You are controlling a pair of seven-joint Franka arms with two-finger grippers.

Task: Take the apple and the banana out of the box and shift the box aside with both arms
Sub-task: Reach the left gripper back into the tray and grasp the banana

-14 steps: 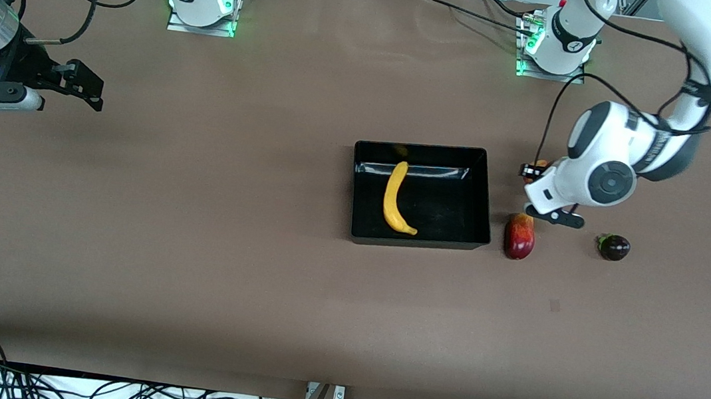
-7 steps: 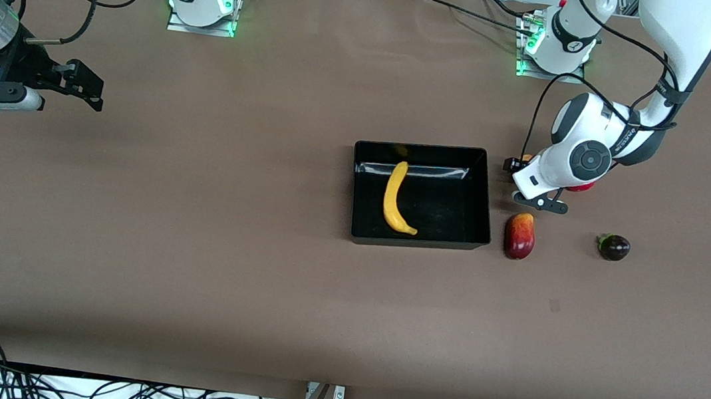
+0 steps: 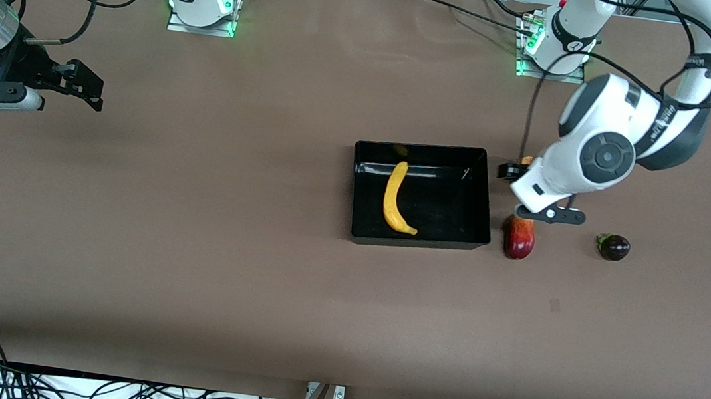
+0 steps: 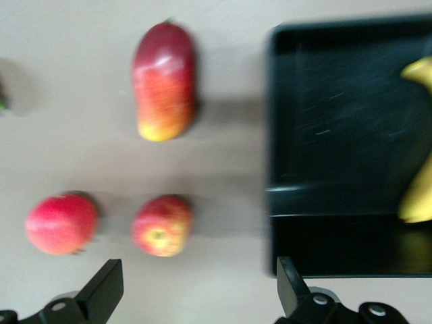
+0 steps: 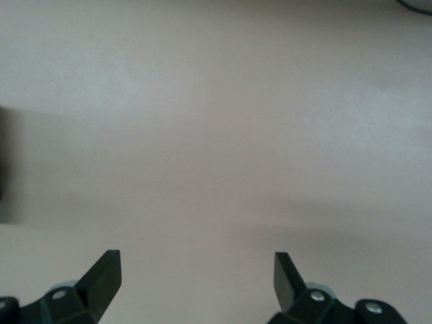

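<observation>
Fingers (image 4: 104, 290) of the left gripper (image 4: 196, 287) spread wide, empty, hovering over the surface (image 3: 188, 261) beside the black bin (image 3: 484, 194), which holds the banana (image 3: 396, 199). Only its wrist view shows the yellow-patched apple (image 4: 162, 225) and, apparently, a pomegranate, near the mango (image 3: 519, 238). Right gripper (image 5: 196, 283) waits open over bare surface.

Front view: high camera facing robots across table (image 3: 186, 274), whole tabletop in frame, bases along top edge.

Left wrist view: looks straight down from close above, past own fingertips (image 4: 104, 287); shares with front view black bin (image 4: 344, 155) (image 3: 422, 194), banana (image 4: 420, 196) (image 3: 396, 197).

Right wrist view: straight down, close, only bare table (image 5: 216, 135) past own fingertips (image 5: 101, 273).
</observation>
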